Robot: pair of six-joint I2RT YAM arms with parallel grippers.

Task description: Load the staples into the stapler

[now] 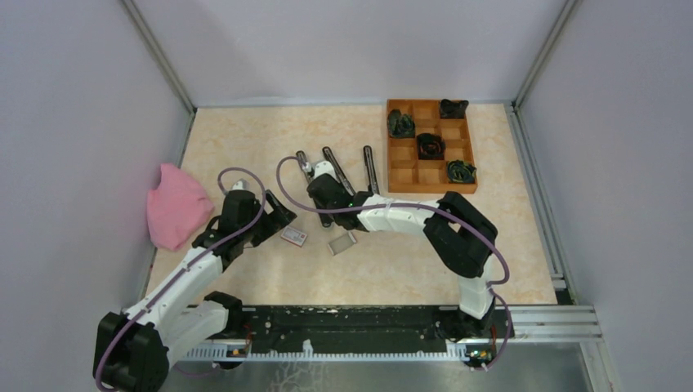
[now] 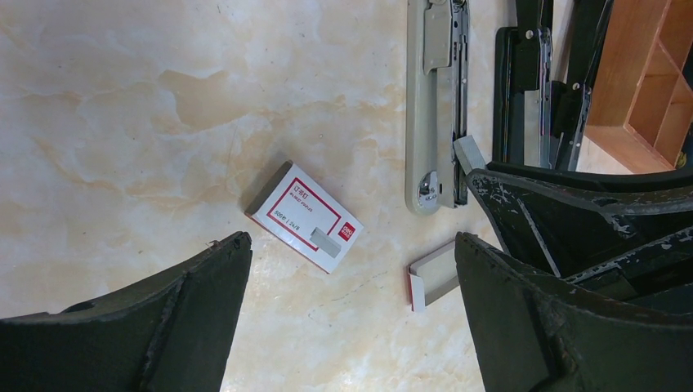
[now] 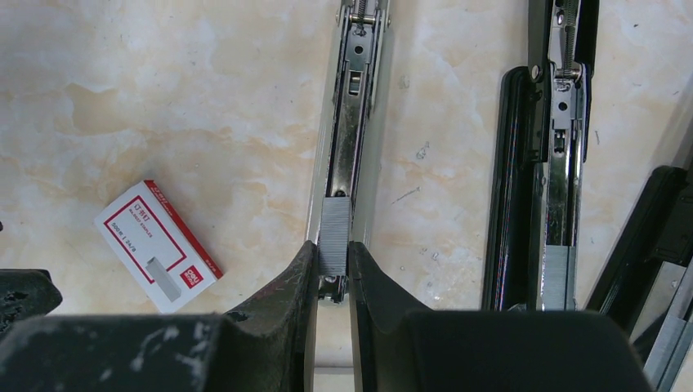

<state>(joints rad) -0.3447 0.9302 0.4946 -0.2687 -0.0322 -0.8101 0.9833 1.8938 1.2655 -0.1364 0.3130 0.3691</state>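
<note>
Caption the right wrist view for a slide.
Right gripper pinches a grey staple strip at the end of the open pale-grey stapler, white-and-red cardboard box nearby.

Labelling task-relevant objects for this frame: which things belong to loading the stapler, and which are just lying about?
In the job: strip of staples, held in the right end effector; grey stapler; staple box.
Lying about: black staplers; pink cloth; wooden tray with dark bits.

The white staple box [image 2: 304, 216] carries a red-framed label and a red logo square, its small print seemingly too blurred to read.
</note>
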